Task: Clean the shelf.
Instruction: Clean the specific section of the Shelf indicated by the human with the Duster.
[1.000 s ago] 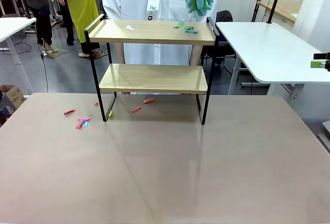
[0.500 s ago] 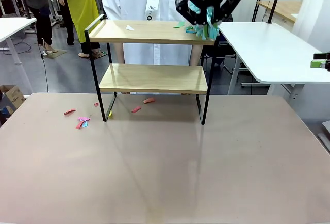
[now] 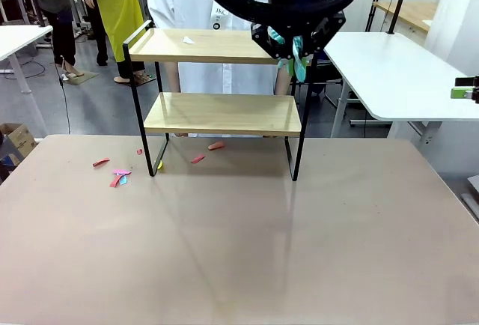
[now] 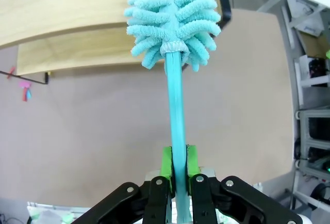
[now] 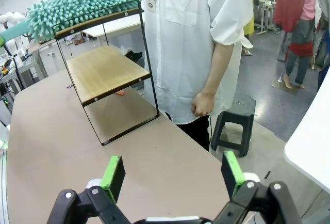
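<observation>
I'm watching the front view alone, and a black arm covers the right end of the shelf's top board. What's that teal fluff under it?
Observer: A duster. It has a fluffy teal head on a teal stick, and the head is over the top board of the shelf.
Visitor: How is it held?
Observer: The left pincer is shut on the stick, with a green pad on either side.
Visitor: And the other pincer?
Observer: The right pincer is open and holds nothing.
</observation>
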Action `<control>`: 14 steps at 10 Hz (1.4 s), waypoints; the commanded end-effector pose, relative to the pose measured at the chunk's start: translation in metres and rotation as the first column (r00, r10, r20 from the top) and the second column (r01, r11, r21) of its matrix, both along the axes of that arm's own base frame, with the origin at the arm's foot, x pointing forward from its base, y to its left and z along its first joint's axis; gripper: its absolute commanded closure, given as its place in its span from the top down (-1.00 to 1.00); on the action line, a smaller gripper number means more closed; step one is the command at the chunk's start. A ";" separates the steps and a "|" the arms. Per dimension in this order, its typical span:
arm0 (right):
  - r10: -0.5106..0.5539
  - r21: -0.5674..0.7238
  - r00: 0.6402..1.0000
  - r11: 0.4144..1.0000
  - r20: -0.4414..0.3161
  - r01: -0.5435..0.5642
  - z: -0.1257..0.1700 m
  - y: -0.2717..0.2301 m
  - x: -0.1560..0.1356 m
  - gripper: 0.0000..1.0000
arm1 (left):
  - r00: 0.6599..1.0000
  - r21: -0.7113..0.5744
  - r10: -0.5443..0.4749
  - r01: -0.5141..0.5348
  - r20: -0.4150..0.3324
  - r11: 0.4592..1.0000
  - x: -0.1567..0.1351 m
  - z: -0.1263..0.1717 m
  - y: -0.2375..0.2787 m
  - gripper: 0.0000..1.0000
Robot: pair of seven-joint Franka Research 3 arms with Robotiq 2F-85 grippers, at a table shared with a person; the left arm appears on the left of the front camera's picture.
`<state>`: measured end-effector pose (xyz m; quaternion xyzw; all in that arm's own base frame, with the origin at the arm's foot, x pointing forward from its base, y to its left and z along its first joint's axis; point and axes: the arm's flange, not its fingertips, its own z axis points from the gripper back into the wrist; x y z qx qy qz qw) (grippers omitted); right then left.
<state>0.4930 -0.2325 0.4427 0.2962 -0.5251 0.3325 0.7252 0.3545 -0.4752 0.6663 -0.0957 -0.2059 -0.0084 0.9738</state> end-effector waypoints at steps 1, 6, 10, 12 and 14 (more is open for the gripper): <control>0.001 -0.009 1.000 1.000 0.001 -0.001 0.002 0.001 0.000 1.00 | 0.999 0.018 0.046 -0.046 0.000 0.999 0.005 0.012 0.029 -0.74; 0.001 -0.009 1.000 1.000 0.001 -0.001 0.002 0.001 0.000 1.00 | 0.991 0.196 0.097 -0.079 -0.086 0.977 0.033 0.011 0.095 -0.74; 0.001 -0.009 1.000 1.000 0.001 -0.001 0.002 0.001 0.000 1.00 | 0.978 0.316 0.179 -0.136 -0.110 0.939 0.035 0.010 0.160 -0.74; 0.001 -0.009 1.000 1.000 0.001 -0.001 0.002 0.001 0.000 1.00 | 0.968 0.448 0.241 -0.189 -0.061 0.874 0.029 0.003 0.186 -0.74; 0.001 -0.009 1.000 1.000 0.001 -0.001 0.002 0.001 0.000 1.00 | 0.932 0.531 0.342 -0.352 0.120 0.771 0.010 0.020 0.207 -0.74</control>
